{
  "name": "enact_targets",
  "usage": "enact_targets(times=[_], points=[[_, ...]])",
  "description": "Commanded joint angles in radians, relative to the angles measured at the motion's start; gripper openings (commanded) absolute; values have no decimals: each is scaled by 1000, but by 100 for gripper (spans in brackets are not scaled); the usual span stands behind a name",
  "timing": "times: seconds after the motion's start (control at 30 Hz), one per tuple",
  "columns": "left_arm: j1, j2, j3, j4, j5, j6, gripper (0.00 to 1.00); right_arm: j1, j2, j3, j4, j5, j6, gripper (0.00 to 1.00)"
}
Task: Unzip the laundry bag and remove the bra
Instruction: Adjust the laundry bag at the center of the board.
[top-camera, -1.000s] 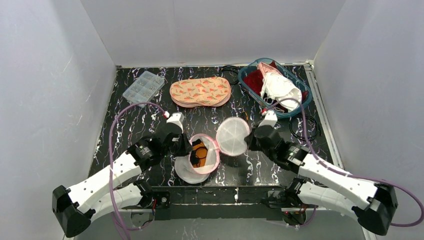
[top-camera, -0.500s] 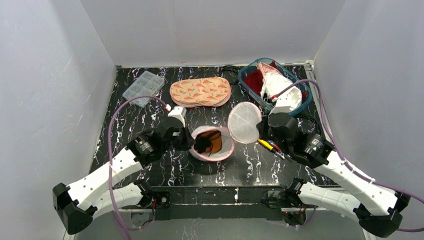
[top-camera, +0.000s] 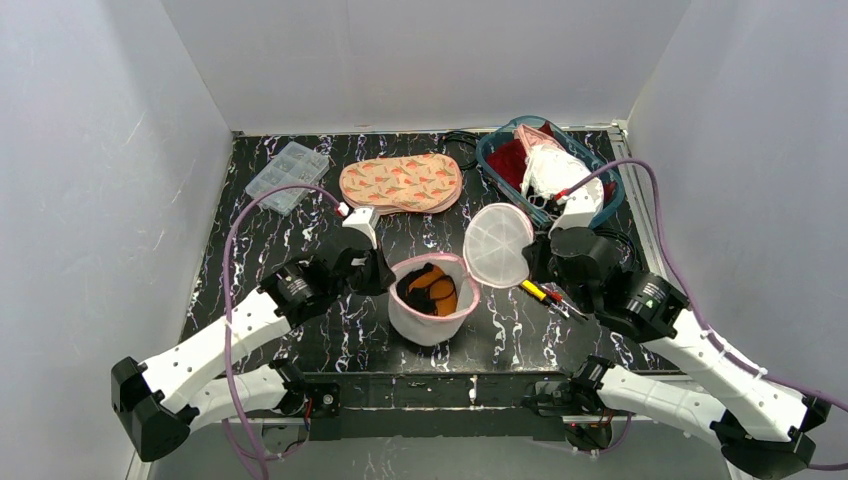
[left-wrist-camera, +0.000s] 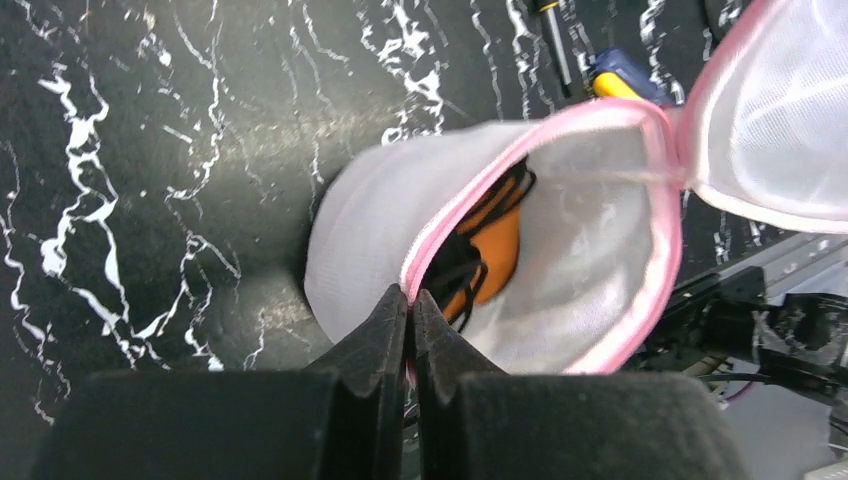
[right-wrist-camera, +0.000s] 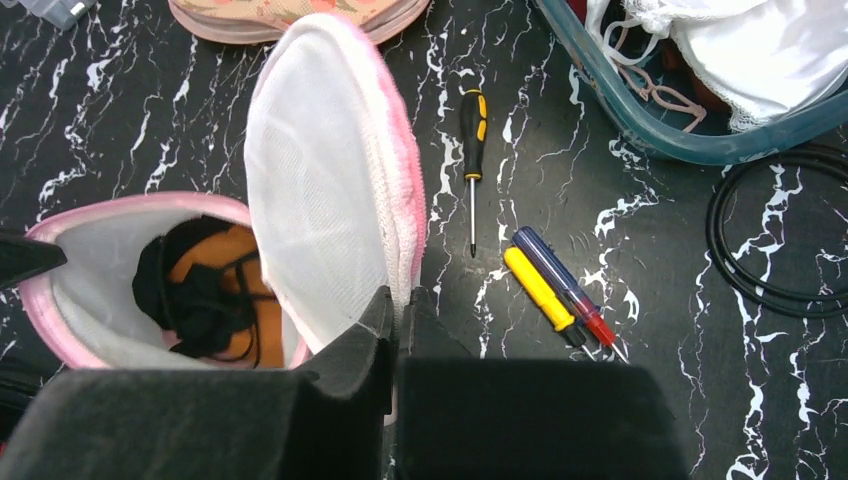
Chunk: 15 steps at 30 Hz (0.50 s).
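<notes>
Laundry bag (top-camera: 432, 312) is unzipped over the near part of the counter (top-camera: 420, 225), my left gripper (left-wrist-camera: 410, 298) pinched together on its pink rim and my right gripper (right-wrist-camera: 395, 305) clamped on the edge of the flipped-back mesh lid (top-camera: 497, 245). I judge the zip step done, with the orange-and-black bra (top-camera: 430, 290) lying inside, so next one gripper must let go and reach in. Farther back, the teal basket (right-wrist-camera: 640, 135) holds white and red garments.
</notes>
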Motion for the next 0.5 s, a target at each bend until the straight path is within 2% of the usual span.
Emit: enact_targets(times=[0.0,0.23,0.47], points=[[2,-13,8,17,7,6,0,-4,-31,8,-3,41,-6,1],[3,-45,-223,147,9,-38,0,-2,-126,-241,89,11,82,1],[2,-71,-189,125,-1,-3,0,-2,-115,-229,116,-11,81,1]])
